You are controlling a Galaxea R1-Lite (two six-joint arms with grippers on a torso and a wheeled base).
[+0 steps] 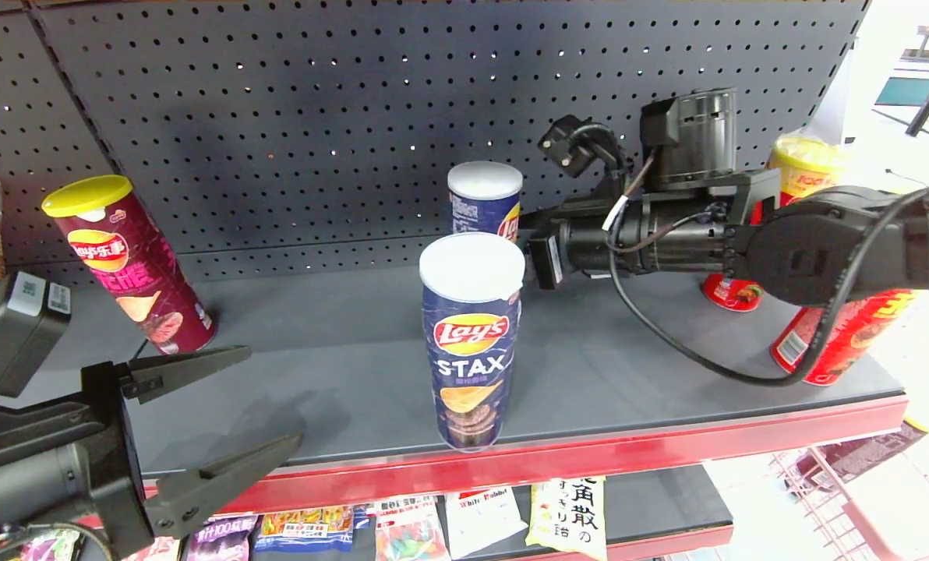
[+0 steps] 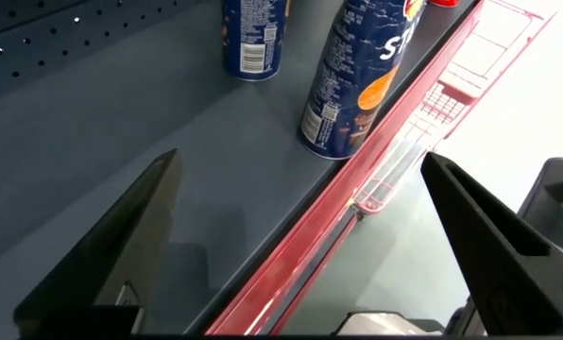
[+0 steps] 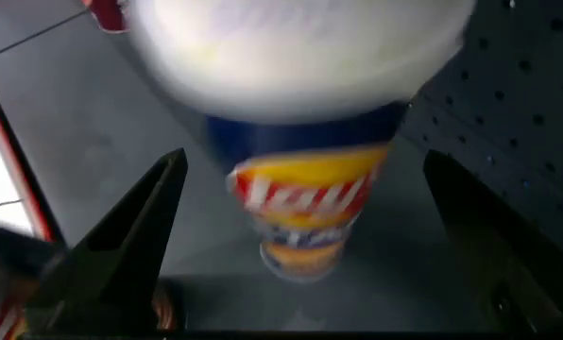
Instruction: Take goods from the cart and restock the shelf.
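Jaws of our right gripper (image 3: pixel 302 165) stand spread either side of the upright rear blue can (image 1: pixel 485 199), centre frame on the shelf (image 1: pixel 340 366), its long axis vertical, while our left gripper (image 1: pixel 273 397) sits spread at lower left.

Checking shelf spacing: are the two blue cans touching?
Apart. The left wrist view shows bare shelf between the front blue can and the rear blue can.

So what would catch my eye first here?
A tall dark-blue cardboard chip can with a white lid stands at the red front edge of the grey shelf. Behind it, the open right gripper straddles a second blue can. At far left, a maroon yellow-lidded can stands upright.
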